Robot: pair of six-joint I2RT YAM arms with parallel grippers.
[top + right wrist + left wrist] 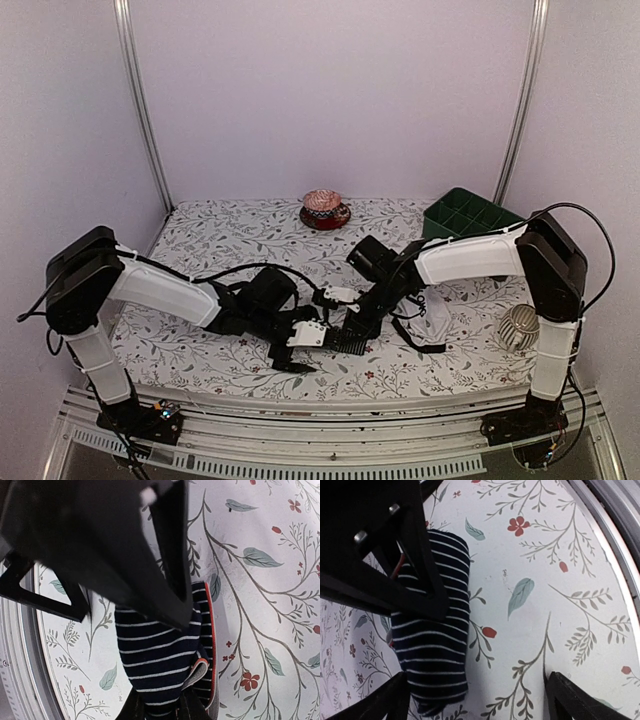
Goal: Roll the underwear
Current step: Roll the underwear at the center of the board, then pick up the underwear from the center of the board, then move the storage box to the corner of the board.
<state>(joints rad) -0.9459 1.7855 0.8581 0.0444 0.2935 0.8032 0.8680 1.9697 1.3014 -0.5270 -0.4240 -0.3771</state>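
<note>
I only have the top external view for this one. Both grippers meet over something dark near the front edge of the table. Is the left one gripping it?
Observer: No. In the left wrist view the left gripper stands wide open. The striped briefs lie rolled between its fingers, close to one of them.
Operator: And the right one?
Observer: The right wrist view shows the right gripper closed narrowly on one end of the striped briefs.
Operator: From above the cloth just looks black. Anything else to it?
Observer: Up close it has thin pale stripes, an orange trim along one edge and a grey band inside.
</note>
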